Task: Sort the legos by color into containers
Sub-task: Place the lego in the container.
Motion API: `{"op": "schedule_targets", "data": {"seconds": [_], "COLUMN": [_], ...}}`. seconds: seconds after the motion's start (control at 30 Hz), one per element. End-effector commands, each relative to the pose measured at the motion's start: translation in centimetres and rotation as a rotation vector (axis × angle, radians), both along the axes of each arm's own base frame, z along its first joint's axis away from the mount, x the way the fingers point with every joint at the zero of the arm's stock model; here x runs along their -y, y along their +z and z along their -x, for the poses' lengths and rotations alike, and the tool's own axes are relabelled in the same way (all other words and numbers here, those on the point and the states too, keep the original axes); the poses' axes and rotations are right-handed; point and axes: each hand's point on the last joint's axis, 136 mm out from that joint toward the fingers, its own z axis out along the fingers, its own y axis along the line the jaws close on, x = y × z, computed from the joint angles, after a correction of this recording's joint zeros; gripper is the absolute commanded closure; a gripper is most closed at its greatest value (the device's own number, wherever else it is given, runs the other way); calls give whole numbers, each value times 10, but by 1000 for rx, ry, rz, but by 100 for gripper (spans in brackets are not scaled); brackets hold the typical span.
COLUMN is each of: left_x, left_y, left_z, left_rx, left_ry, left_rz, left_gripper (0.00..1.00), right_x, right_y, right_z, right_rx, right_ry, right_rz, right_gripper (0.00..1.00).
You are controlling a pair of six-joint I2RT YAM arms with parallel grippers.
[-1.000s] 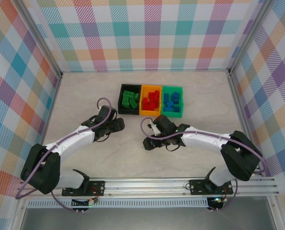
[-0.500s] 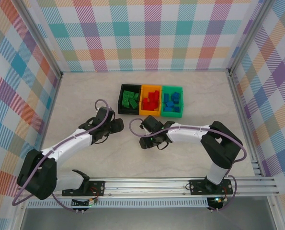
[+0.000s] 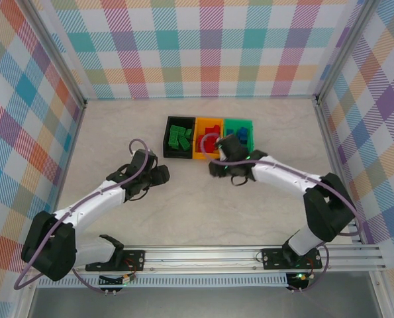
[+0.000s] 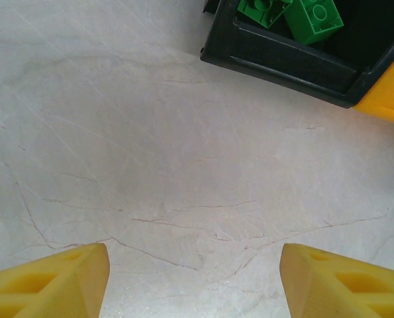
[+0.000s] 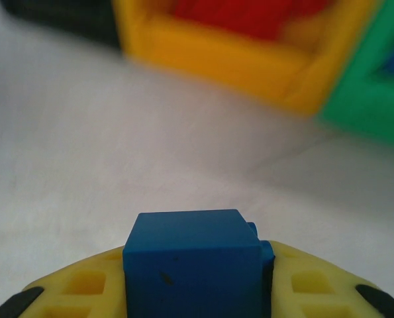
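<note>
Containers: joined in one row on the counter (image 3: pixel 117 132), about midway between its left and right edges, toward the far edge.

- Black bin (image 3: pixel 181 118), left end of the row: holds green bricks (image 3: pixel 179 138). In the left wrist view, shows two of these just inside its near wall.
- Orange bin (image 3: pixel 208 119), centre: holds red bricks (image 3: pixel 208 138).
- Green bin (image 3: pixel 238 120), right end: holds blue bricks (image 3: pixel 243 136), partly covered by the right arm (image 3: pixel 283 177) in the top view.

Right jaws: pinch a single blue brick (image 5: pixel 191 262), pressed against its two sides. Hover just on the near side of the orange bin's near wall, above the counter.

Left jaws: stand spread, grip nothing. Sit over bare counter near the black bin's near-left corner, apart from it.
</note>
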Motion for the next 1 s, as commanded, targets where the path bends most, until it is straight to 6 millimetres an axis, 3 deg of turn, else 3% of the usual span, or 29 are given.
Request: {"op": "schedule_targets", "data": {"seconds": [0.0, 0.13, 0.27, 0.43, 0.5, 0.63, 0.7, 0.97], "left_x": [-8, -11, -18, -23, -27, -46, -56, -117], "left_y": [-3, -2, -1, 6, 9, 19, 25, 50], "left_z": [9, 12, 14, 11, 9, 3, 0, -4], "left_rx": [-17, -18, -30, -21, -17, 9, 26, 135], "left_ry": [24, 32, 56, 65, 79, 144, 179, 420], "left_rz": [-1, -3, -36, -57, -75, -140, -154, -240], "left_gripper": [31, 31, 27, 17, 15, 0, 0, 0], "right_x": [27, 53, 62, 63, 63, 66, 72, 131], "right_y": [33, 42, 41, 40, 47, 63, 73, 108], "right_z": [-42, -93, -139, -167, -164, -146, -133, -75], "right_rx": [87, 125, 122, 116, 137, 198, 245, 521], "right_ry": [-104, -213, -253, -256, -244, -186, -162, -226], "right_rz": [-55, -65, -72, -45, -47, -46, -34, 114], "right_gripper": [65, 64, 62, 38, 33, 30, 29, 25]}}
